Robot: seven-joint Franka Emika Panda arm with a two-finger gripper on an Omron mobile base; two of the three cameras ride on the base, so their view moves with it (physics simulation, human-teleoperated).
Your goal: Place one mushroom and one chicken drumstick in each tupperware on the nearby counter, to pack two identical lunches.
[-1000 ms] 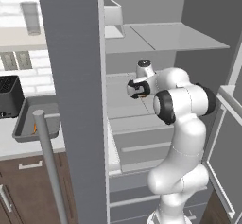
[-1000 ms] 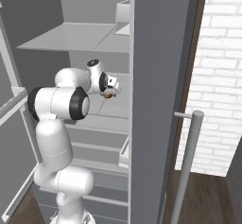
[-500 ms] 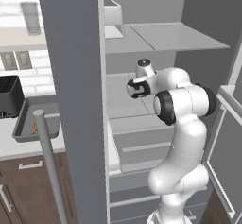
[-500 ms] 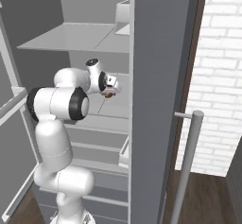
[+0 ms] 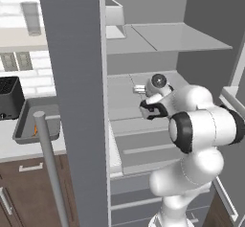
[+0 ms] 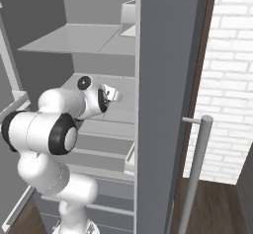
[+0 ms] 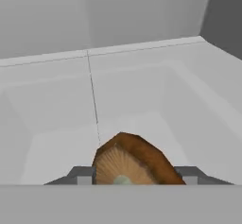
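Inside the open fridge, the hand (image 7: 134, 180) has its two dark fingertips (image 7: 81, 175) on either side of a brown-capped mushroom (image 7: 130, 161); the cap sits between them with its pale gills facing the camera, but whether the fingers are actually pressing it cannot be told. Beneath it lies a pale fridge shelf (image 5: 125, 101), and the white arm (image 5: 201, 125) reaches in over it. Further left, a grey tupperware (image 5: 26, 125) rests on the worktop (image 5: 14, 149) beside a black toaster (image 5: 9, 96).
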